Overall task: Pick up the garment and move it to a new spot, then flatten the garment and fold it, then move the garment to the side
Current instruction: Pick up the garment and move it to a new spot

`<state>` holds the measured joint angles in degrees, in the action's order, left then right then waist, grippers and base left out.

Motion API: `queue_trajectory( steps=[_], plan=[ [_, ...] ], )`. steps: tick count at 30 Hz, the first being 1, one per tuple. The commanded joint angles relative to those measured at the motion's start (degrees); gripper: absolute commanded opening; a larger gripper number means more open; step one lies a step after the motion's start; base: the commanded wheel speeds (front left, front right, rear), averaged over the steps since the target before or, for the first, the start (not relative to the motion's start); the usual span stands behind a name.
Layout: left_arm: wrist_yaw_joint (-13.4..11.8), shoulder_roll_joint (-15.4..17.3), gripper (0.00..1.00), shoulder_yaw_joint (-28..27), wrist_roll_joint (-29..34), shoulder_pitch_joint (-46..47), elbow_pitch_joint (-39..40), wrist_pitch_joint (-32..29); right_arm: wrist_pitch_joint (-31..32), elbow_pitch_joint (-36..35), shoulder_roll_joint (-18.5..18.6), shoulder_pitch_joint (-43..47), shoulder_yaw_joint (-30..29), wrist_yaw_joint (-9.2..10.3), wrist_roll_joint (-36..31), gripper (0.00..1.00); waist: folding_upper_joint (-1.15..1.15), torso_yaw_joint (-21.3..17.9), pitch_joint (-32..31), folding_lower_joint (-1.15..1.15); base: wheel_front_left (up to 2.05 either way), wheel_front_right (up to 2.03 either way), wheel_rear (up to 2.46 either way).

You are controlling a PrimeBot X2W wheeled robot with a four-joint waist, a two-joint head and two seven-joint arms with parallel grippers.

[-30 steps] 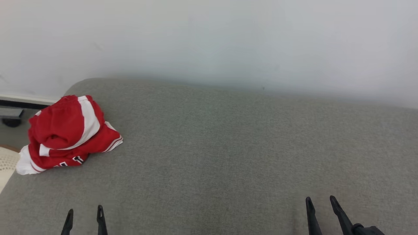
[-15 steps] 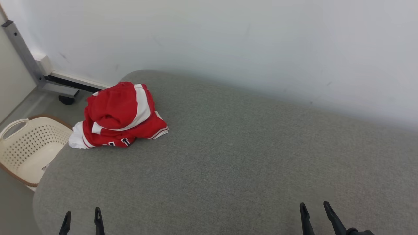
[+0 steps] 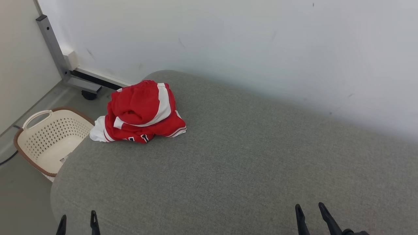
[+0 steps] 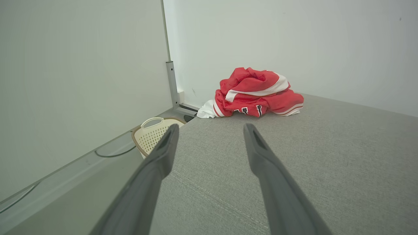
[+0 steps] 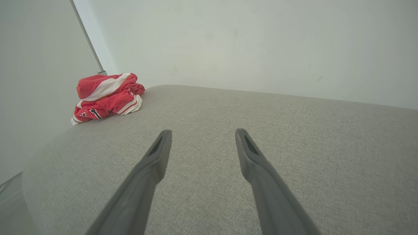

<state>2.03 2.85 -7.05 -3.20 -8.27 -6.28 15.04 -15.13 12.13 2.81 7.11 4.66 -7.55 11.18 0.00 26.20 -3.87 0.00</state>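
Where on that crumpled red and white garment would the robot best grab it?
Probably the raised top fold of the crumpled red and white garment, from above with the nearer left pincer: that hump stands proud of the grey fabric cushion, while its edges lie flat.

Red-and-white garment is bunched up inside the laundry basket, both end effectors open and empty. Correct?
Not quite. The red-and-white garment lies bunched on the grey fabric surface, near its corner, not inside the laundry basket, which stands beside that surface. The head view shows this. The left end effector and right end effector are open and empty, as you said.
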Motion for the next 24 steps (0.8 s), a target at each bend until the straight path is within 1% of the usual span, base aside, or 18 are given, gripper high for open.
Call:
queue_trajectory(
  steps=[1,8,14,17,22,24],
  plan=[
    [-0.04,0.05,1.0,-0.08,-0.31,-0.96,0.32,0.16,-0.1,0.12,0.14,0.0,0.13,0.12,0.09,1.0,0.0,-0.17,0.03,0.0,0.0,0.0,0.0],
    [-1.3,0.05,1.0,0.25,-3.36,1.48,0.06,0.16,-0.1,-0.1,0.14,-0.48,0.82,0.12,-0.75,1.0,0.0,-3.08,0.72,0.0,0.0,0.0,0.0],
    [0.1,0.04,1.0,0.37,-3.1,7.54,-1.86,0.15,-0.1,-0.22,0.15,-1.59,1.04,0.12,-1.54,1.0,0.0,-7.27,2.04,0.0,0.0,0.0,0.0],
    [1.29,0.17,1.0,-0.88,-2.92,12.21,-3.93,0.16,-0.1,-0.17,0.15,-2.66,1.02,0.12,-1.86,1.0,0.0,-9.77,2.9,0.0,0.0,0.0,0.0],
    [2.5,1.94,1.0,-3.88,-3.53,19.98,-9.52,0.14,-0.1,-0.27,0.16,-3.92,0.84,0.12,-2.41,1.0,0.0,-13.92,4.85,0.0,0.0,0.0,0.0],
    [2.95,3.16,1.0,-4.86,-3.62,23.28,-12.0,0.15,-0.1,-0.48,0.15,-4.39,0.49,0.12,-2.72,1.0,0.0,-15.37,5.96,0.0,0.0,0.0,0.0]
  ],
)
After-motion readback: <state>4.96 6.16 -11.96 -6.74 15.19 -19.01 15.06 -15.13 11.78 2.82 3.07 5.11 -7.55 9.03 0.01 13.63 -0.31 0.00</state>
